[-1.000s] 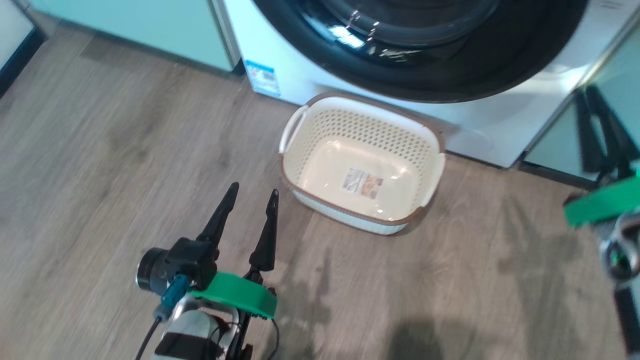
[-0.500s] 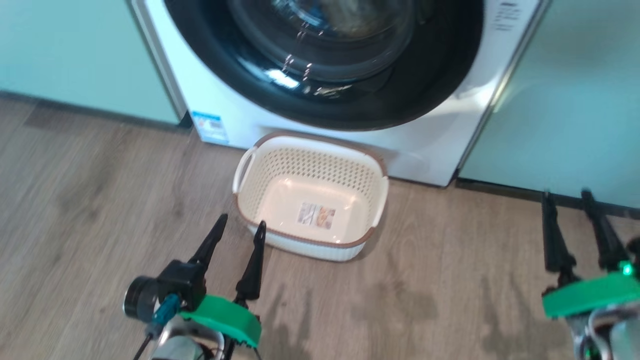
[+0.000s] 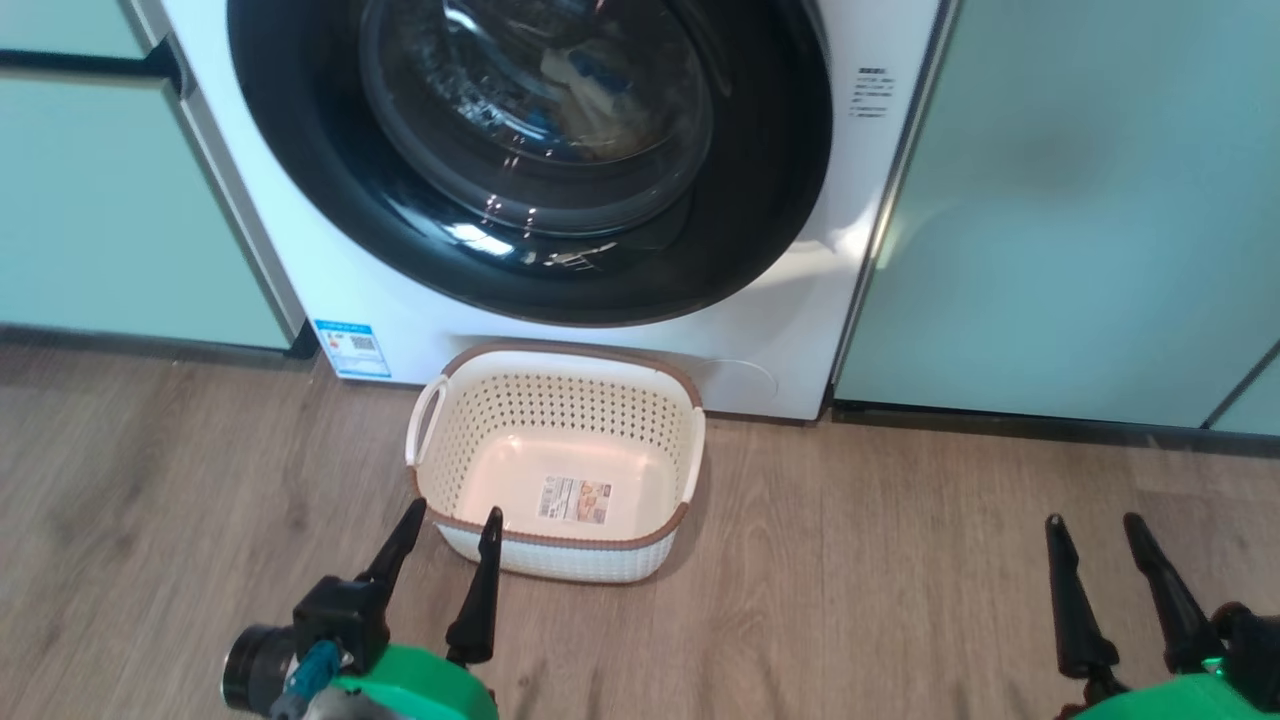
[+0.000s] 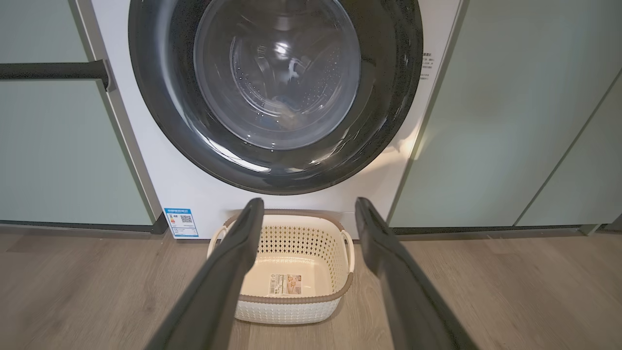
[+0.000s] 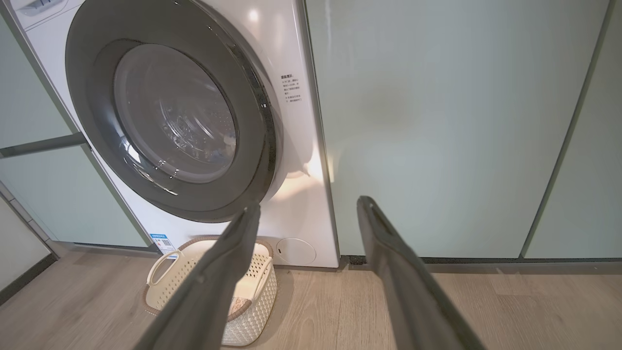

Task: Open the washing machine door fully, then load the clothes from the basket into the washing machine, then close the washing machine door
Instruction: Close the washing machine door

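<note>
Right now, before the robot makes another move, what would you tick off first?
1. Basket emptied: ok, nothing lies in it.
2. Clothes in the washing machine: ok, pale and blue cloth shows behind the glass.
3. Washing machine door shut: ok, it sits flush with the front; whether it is latched, cannot tell.
4. Left hand free: ok, open and holding nothing.
5. Right hand free: ok, open and holding nothing.
</note>
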{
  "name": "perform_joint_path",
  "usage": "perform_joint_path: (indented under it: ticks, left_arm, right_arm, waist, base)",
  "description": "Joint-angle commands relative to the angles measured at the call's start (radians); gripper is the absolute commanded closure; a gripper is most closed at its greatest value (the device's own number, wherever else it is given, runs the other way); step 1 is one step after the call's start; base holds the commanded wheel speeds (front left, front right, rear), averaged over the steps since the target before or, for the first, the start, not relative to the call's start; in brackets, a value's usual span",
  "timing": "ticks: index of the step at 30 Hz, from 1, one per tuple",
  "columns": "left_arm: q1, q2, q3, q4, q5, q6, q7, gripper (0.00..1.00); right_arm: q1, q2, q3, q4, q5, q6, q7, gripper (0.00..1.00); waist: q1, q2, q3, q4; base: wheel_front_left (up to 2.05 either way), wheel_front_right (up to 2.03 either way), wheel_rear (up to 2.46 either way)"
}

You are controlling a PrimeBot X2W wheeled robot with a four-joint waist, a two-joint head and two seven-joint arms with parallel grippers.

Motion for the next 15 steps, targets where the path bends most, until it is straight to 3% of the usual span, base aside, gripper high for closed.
perform_joint_path:
  ticks: [1, 15]
  left_arm:
    - [-0.036, 0.018, 0.039, -0.040, -0.008, 0.006, 0.002, 0.00]
    - [-0.012, 0.031, 0.046, -0.062, -0.022, 0.020, 0.015, 0.00]
  right_arm:
    - [-0.025, -0.002, 0.025, -0.047, -0.009, -0.001, 0.007, 0.00]
    - [0.056, 0.004, 0.004, -0.124, 0.008, -0.001, 0.025, 0.00]
  waist:
    - [0.0001, -0.0001, -0.006, -0.010]
    - [0.0001, -0.0001, -0.015, -0.047]
  base:
    - [0.00, 0.00, 0.00]
    - [0.00, 0.00, 0.00]
